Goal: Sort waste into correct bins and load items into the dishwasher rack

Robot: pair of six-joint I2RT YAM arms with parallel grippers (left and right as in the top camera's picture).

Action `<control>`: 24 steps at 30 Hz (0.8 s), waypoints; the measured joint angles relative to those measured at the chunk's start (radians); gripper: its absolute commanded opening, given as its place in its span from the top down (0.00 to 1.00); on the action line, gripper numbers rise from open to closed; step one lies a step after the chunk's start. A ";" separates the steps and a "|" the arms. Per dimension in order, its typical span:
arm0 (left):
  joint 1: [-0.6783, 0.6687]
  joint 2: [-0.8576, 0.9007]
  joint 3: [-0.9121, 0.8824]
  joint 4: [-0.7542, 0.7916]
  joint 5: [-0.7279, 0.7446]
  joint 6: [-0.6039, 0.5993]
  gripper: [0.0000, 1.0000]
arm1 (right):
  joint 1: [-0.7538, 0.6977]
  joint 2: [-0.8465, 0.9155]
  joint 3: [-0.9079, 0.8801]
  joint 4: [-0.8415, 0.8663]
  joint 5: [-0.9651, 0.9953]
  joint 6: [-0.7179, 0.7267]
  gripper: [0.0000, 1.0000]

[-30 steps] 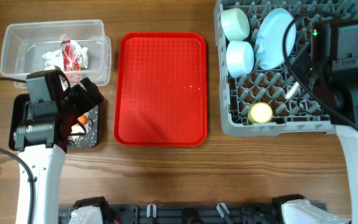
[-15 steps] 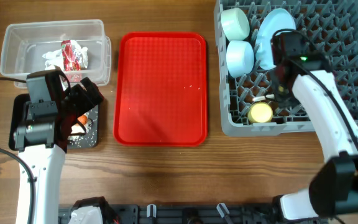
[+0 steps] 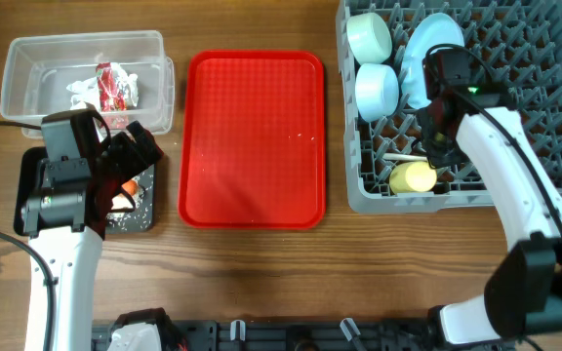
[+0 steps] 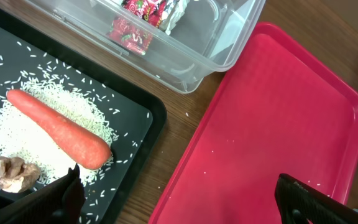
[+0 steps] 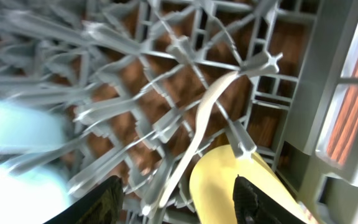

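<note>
- Left gripper (image 4: 179, 194): jaws wide apart, empty, hanging over the black tray (image 4: 135, 118), where the carrot (image 4: 58, 127) lies on rice (image 4: 17, 134).
- Right gripper (image 5: 179, 190): jaws partly spread, gripping nothing. The white spoon (image 5: 207, 118) lies free on the rack (image 3: 359, 200) pegs, beside the yellow cup (image 5: 229, 177).
- Farther back: the clear tub (image 3: 27, 58) holds the red wrapper (image 3: 115, 86) and tissue (image 3: 78, 90); two bowls (image 3: 377, 90) and the plate (image 3: 432, 58) stand in the rack.
</note>
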 measured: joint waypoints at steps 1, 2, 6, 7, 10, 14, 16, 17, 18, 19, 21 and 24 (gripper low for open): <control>0.000 0.000 0.000 0.000 0.000 0.000 0.00 | 0.000 -0.037 0.000 0.001 0.000 -0.024 0.00; 0.000 0.000 0.000 0.000 0.000 0.000 0.00 | 0.000 -0.094 0.000 0.000 0.000 -0.077 0.00; 0.000 0.000 0.000 0.000 0.000 0.000 0.00 | 0.000 -0.362 0.005 0.004 -0.028 -0.340 0.00; 0.000 0.000 0.000 0.000 0.000 0.000 0.00 | 0.000 -0.430 0.009 0.001 -0.056 -0.424 0.00; 0.000 0.000 0.000 0.000 0.000 0.000 0.00 | 0.000 -0.593 0.011 -0.019 -0.143 -0.577 0.00; 0.000 0.000 0.000 0.000 0.000 0.000 0.00 | 0.000 -0.741 0.016 -0.027 -0.185 -0.666 0.00; 0.000 0.000 0.000 0.000 0.000 0.000 0.00 | 0.000 -0.785 0.016 -0.035 -0.185 -0.685 0.00; 0.000 0.000 0.000 0.000 0.000 0.000 0.00 | 0.000 -0.797 0.016 -0.035 -0.184 -0.692 0.00; 0.000 0.000 0.000 0.000 0.000 0.000 0.00 | 0.000 -0.801 0.016 -0.034 -0.184 -0.702 0.00; 0.000 0.000 0.000 0.000 0.000 0.000 0.00 | 0.000 -0.801 0.016 -0.032 -0.184 -0.724 0.00; 0.000 0.000 0.000 0.000 0.000 0.000 0.00 | 0.000 -0.797 0.016 -0.012 -0.192 -0.803 0.00; 0.000 0.000 0.000 0.000 0.000 0.000 0.00 | 0.000 -0.782 0.015 0.028 -0.240 -0.995 0.00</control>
